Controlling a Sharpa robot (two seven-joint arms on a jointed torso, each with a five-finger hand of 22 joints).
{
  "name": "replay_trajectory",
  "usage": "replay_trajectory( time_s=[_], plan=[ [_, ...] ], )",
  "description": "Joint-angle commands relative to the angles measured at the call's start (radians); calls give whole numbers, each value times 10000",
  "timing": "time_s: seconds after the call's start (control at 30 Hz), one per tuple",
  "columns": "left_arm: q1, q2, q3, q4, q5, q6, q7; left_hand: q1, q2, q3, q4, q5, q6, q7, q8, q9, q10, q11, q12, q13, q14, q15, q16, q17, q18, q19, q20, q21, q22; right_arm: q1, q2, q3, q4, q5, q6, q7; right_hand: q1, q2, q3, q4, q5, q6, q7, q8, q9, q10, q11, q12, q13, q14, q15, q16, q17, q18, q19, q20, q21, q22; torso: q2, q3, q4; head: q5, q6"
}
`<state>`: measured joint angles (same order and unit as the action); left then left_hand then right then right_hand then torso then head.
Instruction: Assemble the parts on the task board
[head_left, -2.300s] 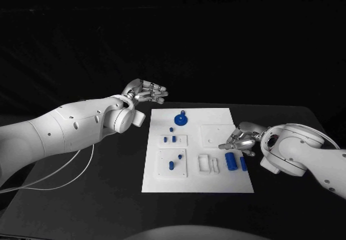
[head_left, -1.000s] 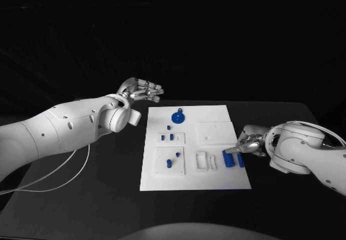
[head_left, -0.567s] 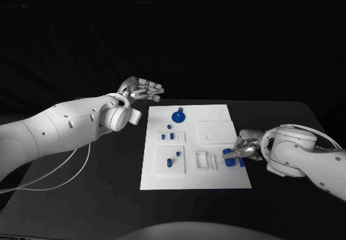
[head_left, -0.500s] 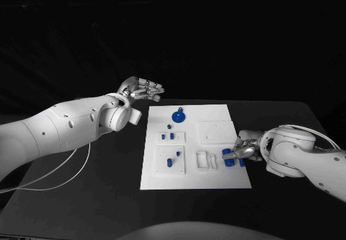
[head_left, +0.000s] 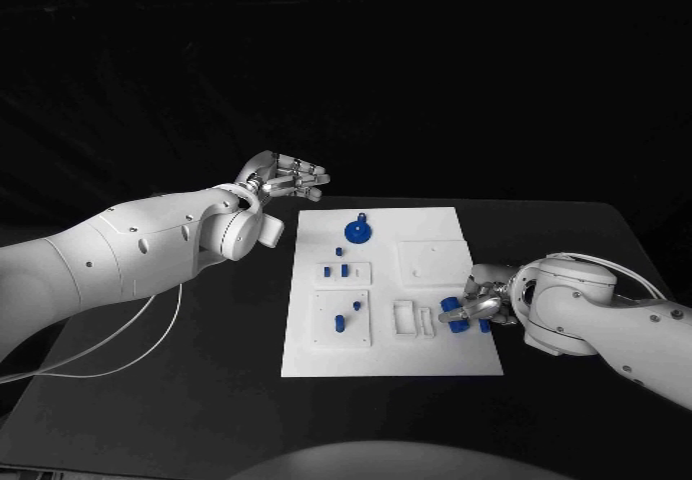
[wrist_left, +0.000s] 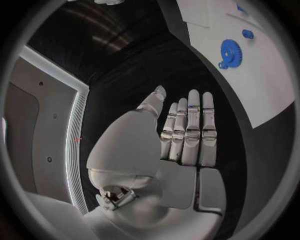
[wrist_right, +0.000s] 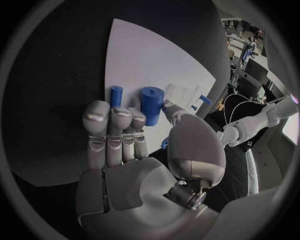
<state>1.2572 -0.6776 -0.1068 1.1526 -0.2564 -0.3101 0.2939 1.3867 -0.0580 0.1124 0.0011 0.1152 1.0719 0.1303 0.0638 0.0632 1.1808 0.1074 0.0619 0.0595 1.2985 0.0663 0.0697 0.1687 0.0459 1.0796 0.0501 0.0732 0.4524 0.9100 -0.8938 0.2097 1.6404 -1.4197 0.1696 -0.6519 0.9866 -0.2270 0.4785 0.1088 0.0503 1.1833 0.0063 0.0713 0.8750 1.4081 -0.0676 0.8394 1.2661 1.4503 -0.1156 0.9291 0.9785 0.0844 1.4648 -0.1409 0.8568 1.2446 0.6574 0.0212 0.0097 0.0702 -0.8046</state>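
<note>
The white task board (head_left: 433, 350) lies in the middle of the black table. At its right edge a thick blue cylinder (wrist_right: 152, 102) and a thin blue one (wrist_right: 116, 95) lie side by side. My right hand (head_left: 482, 303) rests low over them. Its fingers (wrist_right: 119, 125) are bent, and the thick cylinder sits between them and the thumb, which touches its side. A blue gear (head_left: 359, 236) lies at the board's far end. My left hand (head_left: 286, 178) hovers raised beyond the board's far left corner, open and holding nothing.
Small blue pegs (head_left: 338, 271) stand in the raised white blocks on the board's left half, and another blue peg (head_left: 342, 321) farther from me. Two white slotted pieces (head_left: 410, 318) sit just left of the cylinders. The gear (wrist_left: 230, 50) also appears past my left fingers.
My right hand has slid along the board's right edge toward me and come down onto the blue cylinders. The left hand has stayed where it was.
</note>
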Motion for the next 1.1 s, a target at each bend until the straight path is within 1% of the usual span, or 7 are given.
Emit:
replay_trajectory(
  time_s=[0.03,0.13,0.33,0.5,0.6,0.73,1.1],
  plan=[
    [0,17,8,12,70,127,103,-52,38,-29,-1,-33,-79,0,-8,-1,-89,-8,-14,1,-68,31,-25,16,-84,71,17,-2,-8,-102,41,-111,-126,-172,-64,-66,111,376,481,-561,477,-46,-60,-65,-46,-32,-19,-21,-27,23,-58,-40,-29,-82,577,-11,-5,19,-1,-7,-2,-1,-8],
    [-1,19,8,12,70,133,103,-52,38,-29,-1,-33,-79,0,-8,-1,-89,-8,-14,1,-68,31,-25,16,-84,71,17,-2,-8,-102,53,-122,-129,-141,-274,-59,-23,553,747,-1089,1160,-28,-115,-65,-19,-32,-46,9,-47,25,-76,-37,-40,-100,578,-30,7,42,-2,-6,-1,8,-6],
    [-1,17,8,11,70,142,100,-53,56,-46,21,-28,-74,-2,-8,-1,-92,-6,-14,1,-72,34,-24,18,-85,78,19,-1,-66,-102,12,-130,34,258,-882,-31,-206,650,1013,-1540,1923,28,-154,-63,104,-7,-90,42,-89,23,-103,-22,-59,-131,586,-58,52,78,-2,-2,-4,11,-12],
    [-2,13,8,8,70,148,90,-53,56,-46,21,-28,-74,-2,-8,-1,-92,-6,-14,1,-72,34,-24,18,-85,78,19,-1,-66,-94,-123,-106,321,821,-1305,-20,-165,731,1142,-1753,1961,56,-174,-63,170,6,-106,69,-104,20,-115,-23,-81,-139,586,-68,53,82,-6,-7,-6,11,-11],
    [-2,15,8,6,70,150,85,-53,56,-46,21,-28,-74,-2,-8,-1,-92,-6,-14,1,-72,34,-24,18,-85,78,19,-1,-66,-61,-197,-56,543,1188,-1555,-23,-86,795,1311,-1857,1680,41,-177,-64,189,-7,-107,58,-120,14,-114,-37,-102,-144,584,-69,56,89,-10,-21,-12,-2,-1],
    [-2,21,8,7,70,155,83,-53,56,-46,21,-28,-74,-2,-8,-1,-92,-6,-14,1,-72,34,-24,18,-85,78,19,-1,-66,-8,-232,21,783,1580,-1741,-24,-101,775,1401,-1890,1603,55,-183,-62,211,-4,-110,65,-130,14,-113,-42,-117,-145,584,-69,50,95,-10,-24,-8,-2,4],
    [-2,20,8,16,73,143,76,-57,67,-77,52,-28,-84,1,-11,-2,-102,-4,-15,1,-78,36,-23,19,-85,96,23,6,-167,90,-36,97,1115,2023,-1700,-49,-83,767,1338,-1890,1614,75,-182,-68,173,-12,-107,34,-165,9,-112,-61,-143,-154,581,-68,53,110,-2,-17,15,36,-15]
  ],
)
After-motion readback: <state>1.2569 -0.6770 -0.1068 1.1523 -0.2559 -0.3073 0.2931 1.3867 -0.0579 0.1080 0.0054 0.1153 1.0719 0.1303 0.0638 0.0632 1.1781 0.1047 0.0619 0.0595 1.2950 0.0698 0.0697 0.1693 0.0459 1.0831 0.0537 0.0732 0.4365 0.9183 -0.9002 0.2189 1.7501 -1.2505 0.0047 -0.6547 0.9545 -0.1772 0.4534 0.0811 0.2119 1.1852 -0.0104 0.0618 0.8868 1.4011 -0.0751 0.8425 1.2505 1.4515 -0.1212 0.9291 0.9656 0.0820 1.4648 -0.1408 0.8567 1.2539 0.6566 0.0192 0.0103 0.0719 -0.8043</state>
